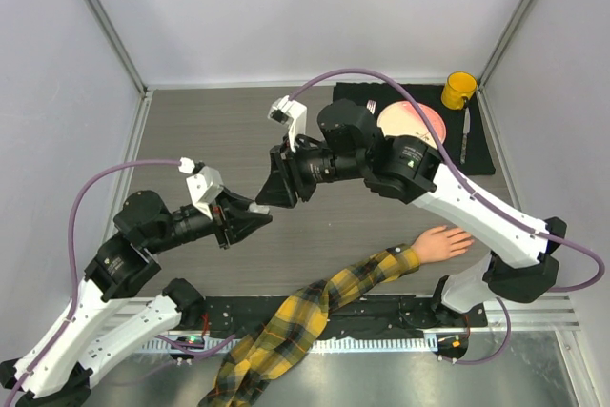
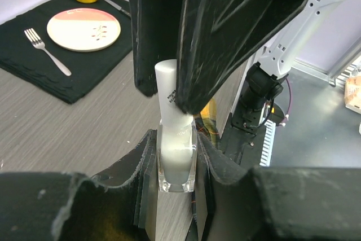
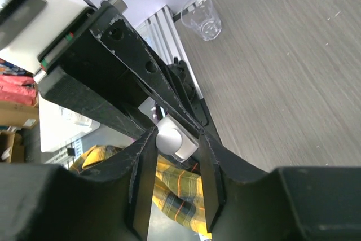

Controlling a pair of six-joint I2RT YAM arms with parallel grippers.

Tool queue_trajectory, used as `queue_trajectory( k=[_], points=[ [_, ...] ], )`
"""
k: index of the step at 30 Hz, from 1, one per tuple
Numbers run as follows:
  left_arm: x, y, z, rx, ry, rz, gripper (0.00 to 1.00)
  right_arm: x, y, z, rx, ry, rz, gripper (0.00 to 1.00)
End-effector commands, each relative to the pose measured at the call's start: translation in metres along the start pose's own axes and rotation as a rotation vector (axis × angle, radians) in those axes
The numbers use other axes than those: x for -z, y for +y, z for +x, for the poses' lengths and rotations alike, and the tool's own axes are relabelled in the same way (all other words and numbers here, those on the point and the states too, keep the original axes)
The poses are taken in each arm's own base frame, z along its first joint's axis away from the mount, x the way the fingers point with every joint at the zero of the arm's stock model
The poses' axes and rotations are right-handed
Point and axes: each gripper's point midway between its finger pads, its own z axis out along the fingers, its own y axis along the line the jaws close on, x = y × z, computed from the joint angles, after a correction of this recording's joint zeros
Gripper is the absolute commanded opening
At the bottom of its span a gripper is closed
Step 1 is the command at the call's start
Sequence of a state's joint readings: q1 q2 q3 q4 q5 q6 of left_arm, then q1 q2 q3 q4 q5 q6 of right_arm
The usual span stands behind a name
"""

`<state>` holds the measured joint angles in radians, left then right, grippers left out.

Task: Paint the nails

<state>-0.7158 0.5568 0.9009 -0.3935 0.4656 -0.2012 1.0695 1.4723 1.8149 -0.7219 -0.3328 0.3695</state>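
Open worktop [image 1: 200, 131] lies far left. A black mat [image 1: 481, 164] with plate [image 1: 396, 119] and mug [image 1: 458, 90] fills the far right. The mannequin hand [image 1: 443, 243] and plaid sleeve [image 1: 324, 302] block the near edge.

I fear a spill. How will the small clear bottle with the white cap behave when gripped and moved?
Probably slippery: the bottle looks like smooth glass, pinched on two flat sides by the left end effector. Likely apt to tip if set down, with its tall white cap over a narrow base. Possibly fragile, being glass-like.
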Motion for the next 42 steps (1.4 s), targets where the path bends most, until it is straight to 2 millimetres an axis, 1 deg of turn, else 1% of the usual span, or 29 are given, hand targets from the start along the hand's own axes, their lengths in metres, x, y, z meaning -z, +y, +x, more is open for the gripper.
queue_trajectory(
  k=[1, 3, 4, 6, 7, 8, 9, 11, 12, 13, 14, 15, 16, 17, 18, 20, 22, 23, 28, 32, 34, 35, 37, 38, 40, 41, 42],
  points=[
    [0.002, -0.011, -0.021, -0.032, -0.063, 0.047, 0.0, 0.004, 0.018, -0.009, 0.026, -0.038, -0.088, 0.35],
    [0.002, -0.012, -0.021, -0.033, -0.06, 0.057, 0.0, 0.002, 0.017, -0.008, 0.034, -0.036, -0.087, 0.27],
    [0.002, -0.013, -0.02, -0.031, -0.056, 0.06, 0.0, 0.002, 0.016, -0.008, 0.036, -0.035, -0.085, 0.18],
    [0.002, -0.015, -0.018, -0.029, -0.047, 0.072, 0.0, 0.005, 0.016, -0.008, 0.053, -0.041, -0.084, 0.11],
    [0.002, -0.015, -0.016, -0.025, -0.04, 0.076, 0.0, 0.005, 0.015, -0.008, 0.058, -0.043, -0.076, 0.02],
    [0.002, -0.018, -0.015, -0.027, -0.036, 0.094, 0.0, 0.007, 0.015, -0.007, 0.068, -0.045, -0.075, 0.0],
    [0.002, -0.019, -0.013, -0.025, -0.029, 0.101, 0.0, 0.008, 0.014, -0.006, 0.094, -0.042, -0.076, 0.0],
    [0.002, -0.025, -0.011, -0.021, -0.019, 0.136, 0.0, 0.011, 0.021, 0.005, 0.152, -0.009, -0.144, 0.01],
    [0.003, -0.034, -0.009, -0.023, -0.008, 0.194, 0.0, 0.013, 0.026, 0.01, 0.235, 0.002, -0.195, 0.0],
    [0.004, -0.04, -0.01, -0.018, -0.007, 0.229, 0.0, 0.014, 0.034, 0.027, 0.273, 0.048, -0.274, 0.0],
    [0.004, -0.045, -0.011, -0.018, -0.011, 0.259, 0.0, 0.016, 0.038, 0.035, 0.315, 0.057, -0.316, 0.0],
    [0.009, -0.059, -0.008, -0.015, 0.001, 0.346, 0.0, 0.022, 0.039, 0.04, 0.41, 0.052, -0.352, 0.0],
    [0.01, -0.066, -0.008, 0.001, 0.008, 0.386, 0.0, 0.021, 0.037, 0.052, 0.438, 0.077, -0.376, 0.0],
    [0.013, -0.075, -0.01, 0.0, 0.006, 0.443, 0.0, 0.025, 0.038, 0.057, 0.477, 0.077, -0.402, 0.0],
    [0.017, -0.083, -0.007, 0.008, 0.025, 0.502, 0.0, 0.026, 0.036, 0.057, 0.499, 0.065, -0.389, 0.0],
    [0.017, -0.083, -0.005, 0.029, 0.045, 0.496, 0.0, 0.023, 0.03, 0.055, 0.484, 0.06, -0.349, 0.0],
    [0.016, -0.079, -0.002, 0.025, 0.058, 0.472, 0.0, 0.025, 0.035, 0.056, 0.475, 0.06, -0.376, 0.0],
    [0.016, -0.079, -0.002, 0.026, 0.062, 0.472, 0.0, 0.026, 0.037, 0.053, 0.485, 0.038, -0.383, 0.0],
    [0.017, -0.081, -0.001, 0.018, 0.064, 0.488, 0.0, 0.035, 0.046, 0.055, 0.506, 0.011, -0.429, 0.0],
    [0.016, -0.077, -0.008, -0.006, 0.028, 0.459, 0.0, 0.033, 0.047, 0.058, 0.462, 0.029, -0.442, 0.0],
    [0.014, -0.071, -0.012, -0.02, 0.002, 0.415, 0.0, 0.029, 0.042, 0.052, 0.432, 0.016, -0.392, 0.07],
    [0.012, -0.063, -0.016, -0.024, -0.018, 0.355, 0.0, 0.027, 0.039, 0.05, 0.416, 0.013, -0.369, 0.09],
    [0.013, -0.056, -0.019, -0.05, -0.046, 0.306, 0.0, 0.026, 0.039, 0.04, 0.374, -0.014, -0.337, 0.08],
    [0.012, -0.049, -0.021, -0.055, -0.058, 0.261, 0.0, 0.028, 0.042, 0.037, 0.361, -0.03, -0.337, 0.08],
    [0.014, -0.05, -0.02, -0.069, -0.065, 0.261, 0.0, 0.031, 0.048, 0.032, 0.35, -0.055, -0.362, 0.07],
    [0.015, -0.052, -0.019, -0.071, -0.061, 0.274, 0.0, 0.035, 0.051, 0.03, 0.359, -0.067, -0.365, 0.0],
    [0.014, -0.054, -0.017, -0.066, -0.051, 0.293, 0.0, 0.036, 0.05, 0.027, 0.366, -0.081, -0.354, 0.0]
  ],
)
